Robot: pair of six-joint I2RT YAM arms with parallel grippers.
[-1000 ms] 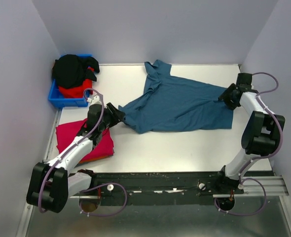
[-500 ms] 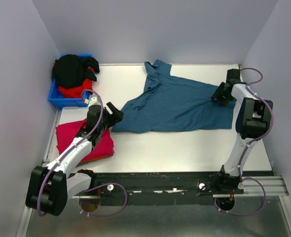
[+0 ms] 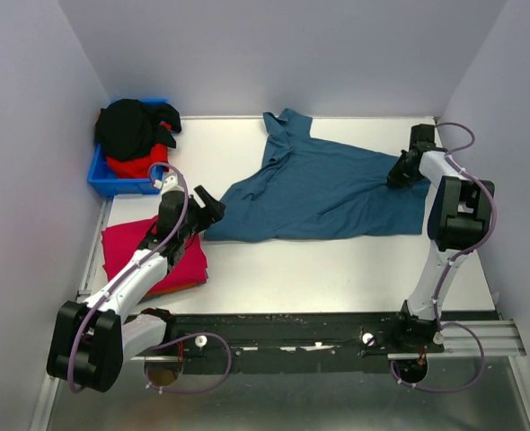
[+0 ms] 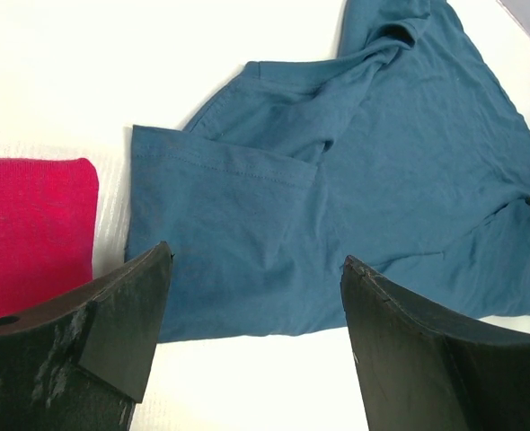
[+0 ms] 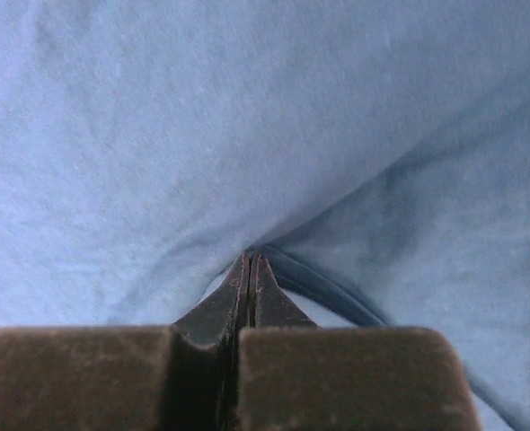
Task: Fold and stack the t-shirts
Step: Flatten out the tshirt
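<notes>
A large teal-blue t-shirt [image 3: 328, 193] lies spread and rumpled across the middle of the table. My left gripper [image 3: 213, 208] stands open just off its left hem, fingers wide apart with nothing between them. In the left wrist view the teal-blue t-shirt [image 4: 355, 180] lies beyond the left gripper [image 4: 256, 260]. My right gripper [image 3: 396, 175] is shut on the shirt's right edge. The right wrist view shows the right gripper [image 5: 251, 256] pinching a fold of the teal cloth [image 5: 202, 117]. A folded crimson-pink t-shirt [image 3: 148, 251] lies at the left under my left arm.
A small blue bin [image 3: 103, 182] at the back left holds a black shirt [image 3: 130, 126] on top of a red one [image 3: 139, 166]. Grey walls close in on the table at the left, back and right.
My left gripper opened and let go of the teal shirt's left corner, which now lies flat. My right gripper moved onto the shirt's right edge and shut on it.
</notes>
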